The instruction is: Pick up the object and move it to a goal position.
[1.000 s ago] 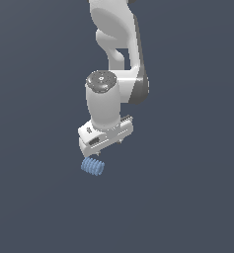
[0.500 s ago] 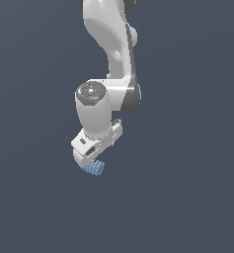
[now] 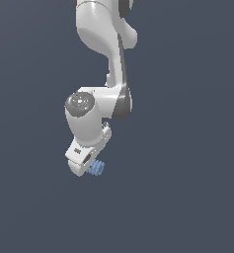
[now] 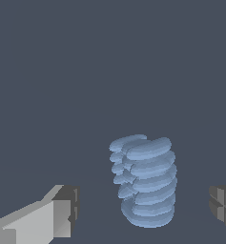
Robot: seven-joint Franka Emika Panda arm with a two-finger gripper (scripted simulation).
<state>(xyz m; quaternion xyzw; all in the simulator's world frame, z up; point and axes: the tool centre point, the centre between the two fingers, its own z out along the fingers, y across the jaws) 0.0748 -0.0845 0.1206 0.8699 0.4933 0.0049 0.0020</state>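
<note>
Hovering at the object (image 4: 145, 186): my fingers (image 4: 64, 212) stood spread either side, not touching it. Grasp not made; lift and carry to goal remained.

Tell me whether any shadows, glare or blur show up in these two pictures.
Exterior view: flat even light, no cast shadows, only soft shading on the white arm; the object is small but sharp. Wrist view: no glare or blur; object crisp, fingers cropped.

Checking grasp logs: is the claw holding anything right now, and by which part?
Nothing is held. The claw is open: the light-blue ribbed cylinder stands between its fingers, with clear gaps on both sides.
</note>
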